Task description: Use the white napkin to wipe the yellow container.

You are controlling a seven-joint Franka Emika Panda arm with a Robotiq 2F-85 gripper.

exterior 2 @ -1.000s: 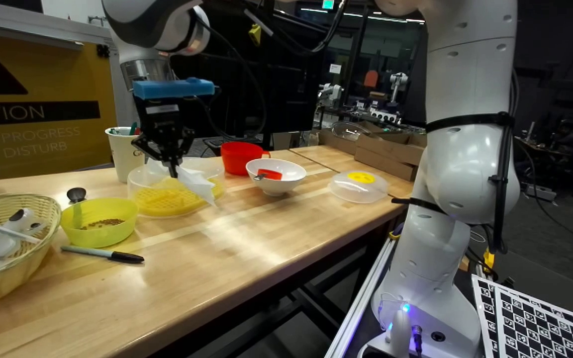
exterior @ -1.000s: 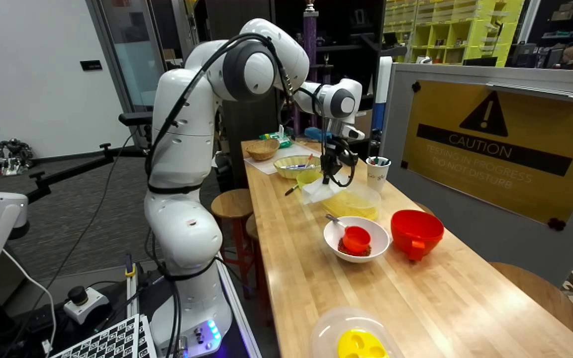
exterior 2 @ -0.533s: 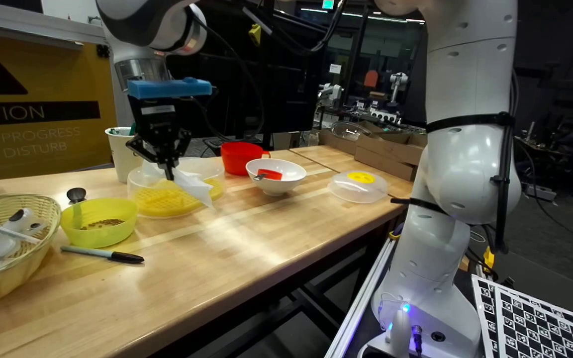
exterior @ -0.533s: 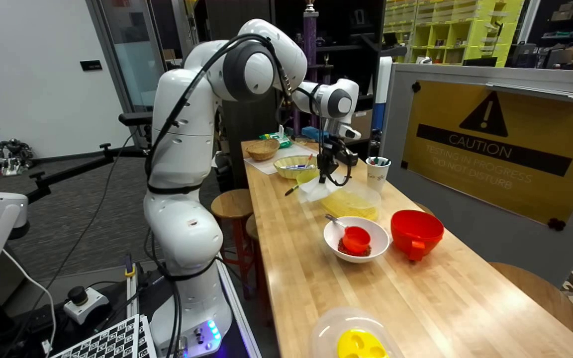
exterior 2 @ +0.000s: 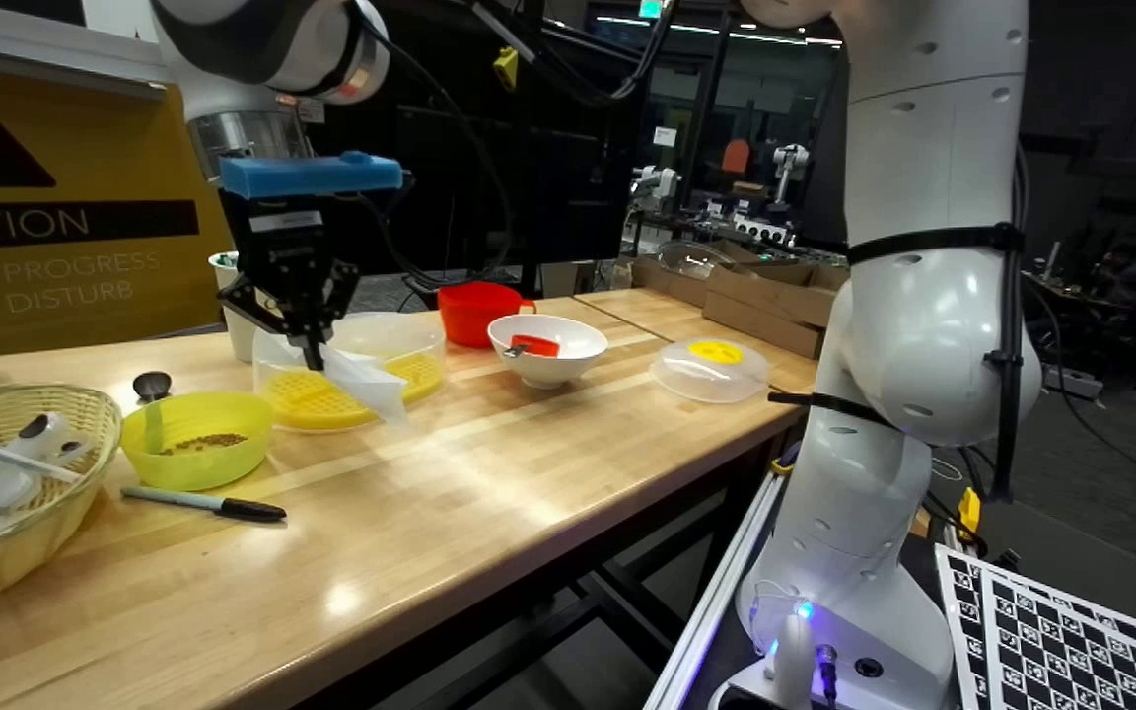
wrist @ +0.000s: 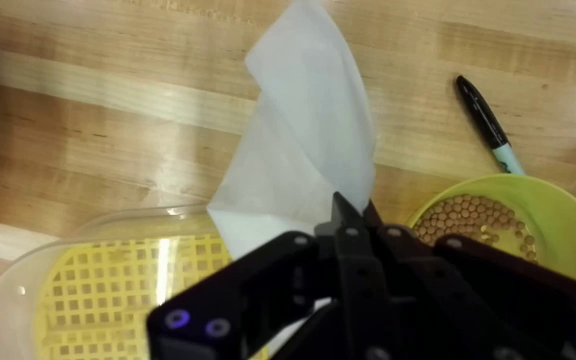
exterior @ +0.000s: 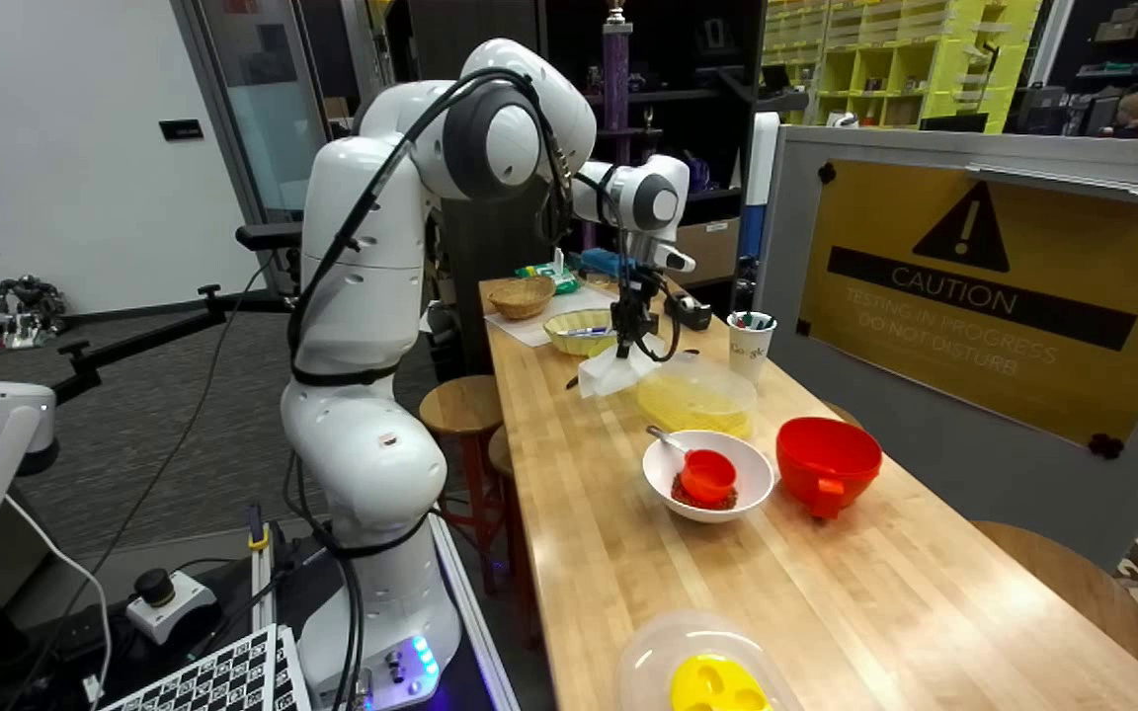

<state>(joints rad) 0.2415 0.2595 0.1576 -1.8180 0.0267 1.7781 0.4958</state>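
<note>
My gripper (exterior: 624,351) is shut on the white napkin (exterior: 609,374), which hangs crumpled from the fingertips. In an exterior view the gripper (exterior 2: 316,361) is in front of the near left part of the yellow container (exterior 2: 336,404), and the napkin (exterior 2: 371,383) hangs over its near side. In the wrist view the fingertips (wrist: 354,205) pinch the napkin (wrist: 293,150) beside the pale translucent container (wrist: 118,285). One napkin edge overlaps the container's rim there; I cannot tell whether they touch. The container (exterior: 695,403) sits on the table, partly hidden by the napkin.
A bright yellow bowl (exterior 2: 198,444) with brown pellets stands near the gripper, with a marker (exterior 2: 203,504) beside it. A wicker basket (exterior 2: 31,483), a paper cup (exterior: 749,346), a white bowl (exterior: 666,476), a red bowl (exterior: 826,459) and a clear lid (exterior 2: 711,383) also stand on the table.
My gripper has moved with the napkin toward the bright yellow bowl, leftward in both exterior views. The napkin has shifted along with it. The container has not moved.
</note>
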